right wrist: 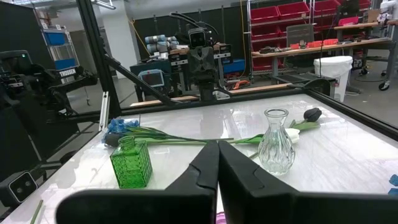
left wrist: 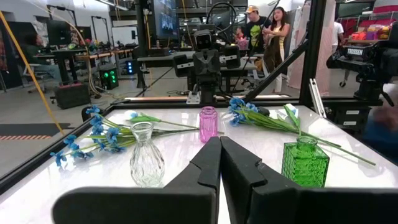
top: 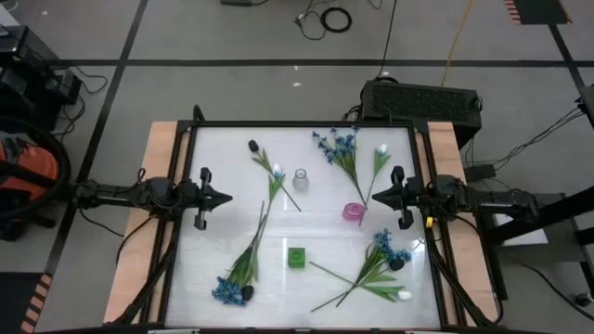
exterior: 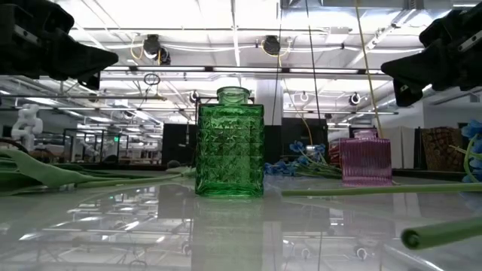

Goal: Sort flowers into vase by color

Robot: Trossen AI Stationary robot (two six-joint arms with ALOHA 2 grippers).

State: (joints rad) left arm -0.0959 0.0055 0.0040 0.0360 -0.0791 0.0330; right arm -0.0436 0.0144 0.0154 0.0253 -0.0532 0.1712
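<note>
Flowers [top: 357, 274] all lie loose on the table [top: 223, 232], none in a vase: task not started, every stem left to sort. High view groups, biggest first: a spread w/ blue, white and dark heads at lower right of frame; a blue-and-dark bunch [top: 237, 278] lower left; blue sprigs w/ a white bud [top: 345, 153] upper centre-right; a white bud stem [top: 276, 176] and a small dark bud [top: 252, 146] upper centre-left.

Three vases stand empty mid-table: green vase [top: 296, 257] lower centre, pink vase [top: 354, 211] right of centre, clear vase [top: 300, 178] just above centre.

Left gripper [top: 225, 197] hovers at left-centre of frame, fingers pressed together, holding nothing. Right gripper [top: 374, 196] mirrors it at right-centre, also closed and empty. Both well apart from any stem.

Views differ: high view alone gives the full layout and colour groups. Low view shows the green vase [exterior: 230, 143] close, its neck clearly empty, pink vase [exterior: 366, 159] behind; clear vase not picked out there. Left wrist view shows clear vase [left wrist: 147, 155] empty, plus people standing in the room beyond, unseen from above.
</note>
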